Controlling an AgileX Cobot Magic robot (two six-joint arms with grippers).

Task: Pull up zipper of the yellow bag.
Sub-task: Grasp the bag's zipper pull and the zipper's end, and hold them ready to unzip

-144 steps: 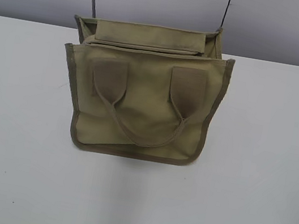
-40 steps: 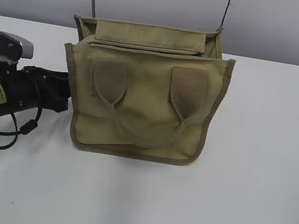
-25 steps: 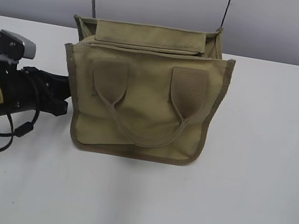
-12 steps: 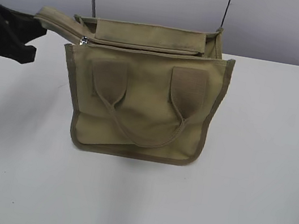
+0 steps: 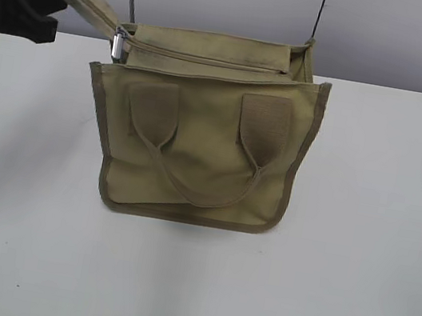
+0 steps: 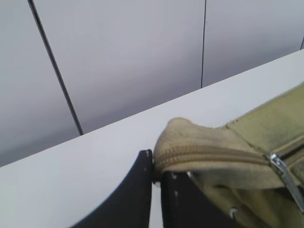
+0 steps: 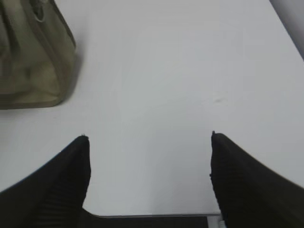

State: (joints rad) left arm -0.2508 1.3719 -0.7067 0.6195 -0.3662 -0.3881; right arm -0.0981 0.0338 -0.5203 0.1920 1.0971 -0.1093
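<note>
1. Zipper point(image 5: 203, 58): we see it running along the top panel of the yellow bag point(image 5: 201, 144), silver pull point(image 5: 117, 45) at the end nearest the left gripper point(image 6: 157, 171), just beside the pinched fabric.
2. Left gripper: fingers together, clamped on the bag's tail end of the zipper tape point(image 6: 190, 152), which is lifted up and away from the bag body toward the gripper.
3. Right gripper point(image 7: 147, 142): fingers wide apart, holding nothing, hovering over the white table point(image 7: 180, 71); the bag's corner sits well off to its far left.
4. Risk, we judge: the thin tape tab may slip out of the left pinch if tension rises, letting the zipper line go slack.
5. Risk: nothing grips the pull yet; a sideways tug could drag or tip the light bag rather than move the slider.
6. Risk: the right gripper could snag a webbing handle point(image 5: 188, 195) instead of the small pull.
7. Orientation: the zipper's long axis runs left–right across the exterior view, its lifted tail pointing up-left toward the left gripper.
</note>
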